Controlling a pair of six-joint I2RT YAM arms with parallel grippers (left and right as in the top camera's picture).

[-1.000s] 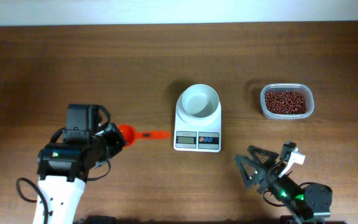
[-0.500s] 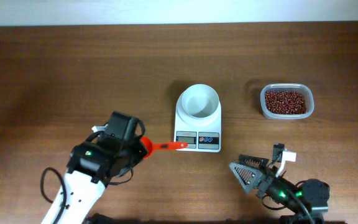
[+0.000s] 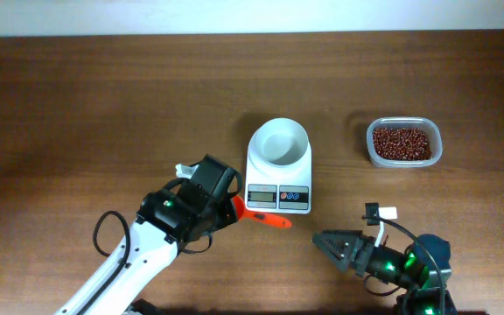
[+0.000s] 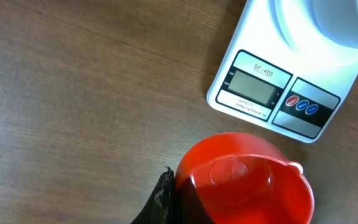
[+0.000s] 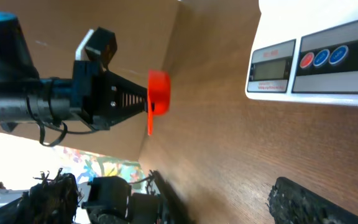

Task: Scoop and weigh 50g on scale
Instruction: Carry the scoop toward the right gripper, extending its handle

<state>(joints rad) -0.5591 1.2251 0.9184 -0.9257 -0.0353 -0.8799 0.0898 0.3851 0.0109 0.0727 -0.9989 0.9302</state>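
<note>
Scoop stage: red scoop [image 3: 265, 218] is clamped in the closed left pincer [image 3: 226, 210] just near of the scale [image 3: 278, 166], set mid-way on the surface [image 3: 103, 105], bowl empty; right pincer [image 3: 335, 248] is spread wide, empty; next, scoop must be handed to the right pincer

The scale [image 3: 277, 198] stands mid-desk [image 3: 103, 105]. The red scoop [image 3: 265, 218] in my left pincer [image 3: 234, 210] lies just before the scale's front edge and blocks that side. A bare strip runs between the scale and the bean tub [image 3: 370, 149]. From my right pincer [image 3: 320, 241] up to the tub is bare wood.
</note>
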